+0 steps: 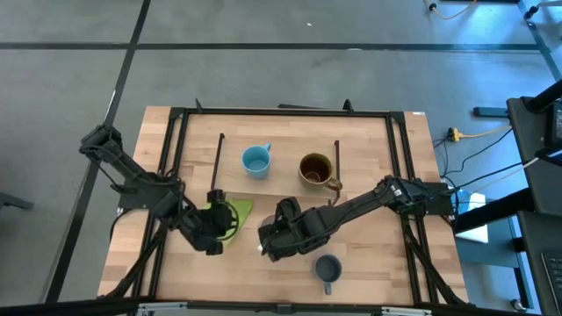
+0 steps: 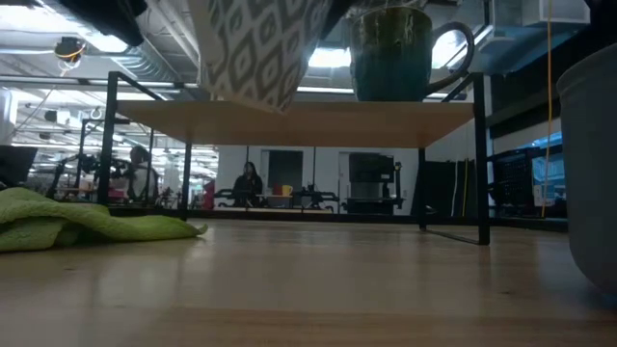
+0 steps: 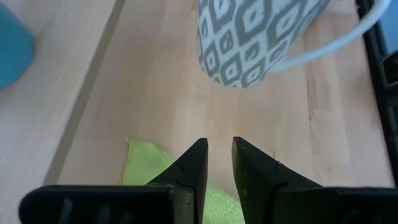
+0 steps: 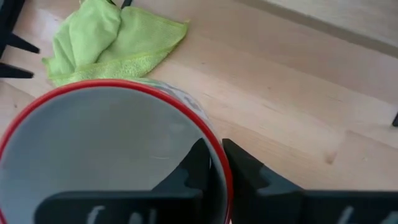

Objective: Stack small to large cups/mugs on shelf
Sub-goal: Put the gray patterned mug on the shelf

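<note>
My right gripper [image 1: 270,243] is shut on a white mug with a grey pattern [image 3: 249,37] and a red rim, held above the table in front of the shelf [image 1: 281,149]. A light blue mug [image 1: 255,161] and a brown mug [image 1: 316,169] stand on the shelf board. A grey-blue mug [image 1: 327,268] stands on the table near the front edge. My left gripper [image 3: 219,144] hovers over the green cloth [image 1: 233,213], left of the patterned mug, its fingers a narrow gap apart with nothing between them. My right gripper pinches the patterned mug's wall at the red rim [image 4: 219,163], one finger [image 4: 198,163] inside the mug and one outside. The fingers come from above, slanting down. The mug hangs below them, slightly tilted, its base [image 2: 275,96] clear of the table.
The shelf's black wire legs [image 2: 482,164] stand on the tabletop, and its board [image 2: 308,120] is raised above it. A black frame runs around the table's edges [image 1: 281,111]. Bare wood lies between the cloth and the grey-blue mug. A person sits in the room behind [image 2: 248,183].
</note>
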Controlling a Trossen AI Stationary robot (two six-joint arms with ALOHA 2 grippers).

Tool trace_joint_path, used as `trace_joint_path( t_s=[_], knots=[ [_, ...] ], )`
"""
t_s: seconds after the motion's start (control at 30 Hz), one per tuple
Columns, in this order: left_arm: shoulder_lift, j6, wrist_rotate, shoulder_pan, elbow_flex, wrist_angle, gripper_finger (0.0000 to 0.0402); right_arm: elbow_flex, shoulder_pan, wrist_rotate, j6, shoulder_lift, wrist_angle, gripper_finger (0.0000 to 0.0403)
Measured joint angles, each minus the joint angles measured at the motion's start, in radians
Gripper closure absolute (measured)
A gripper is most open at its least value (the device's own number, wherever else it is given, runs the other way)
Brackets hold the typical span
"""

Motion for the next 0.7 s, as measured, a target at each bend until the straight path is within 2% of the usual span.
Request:
trace_joint_path(
  t_s=[0.23,0.4,0.7],
  knots=[
    [0.002,0.061,0.046,0.065,0.000,0.022,0.0333,0.000,-0.011,0.000,-0.005,-0.002,0.001,0.0360],
    [0.002,0.091,0.059,0.088,-0.005,0.030,0.0333,0.000,-0.013,0.000,-0.027,-0.005,-0.001,0.0368],
    [0.003,0.067,0.142,0.115,-0.120,0.172,0.0333,0.000,-0.016,0.088,-0.026,-0.057,-0.042,0.0362]
  ],
)
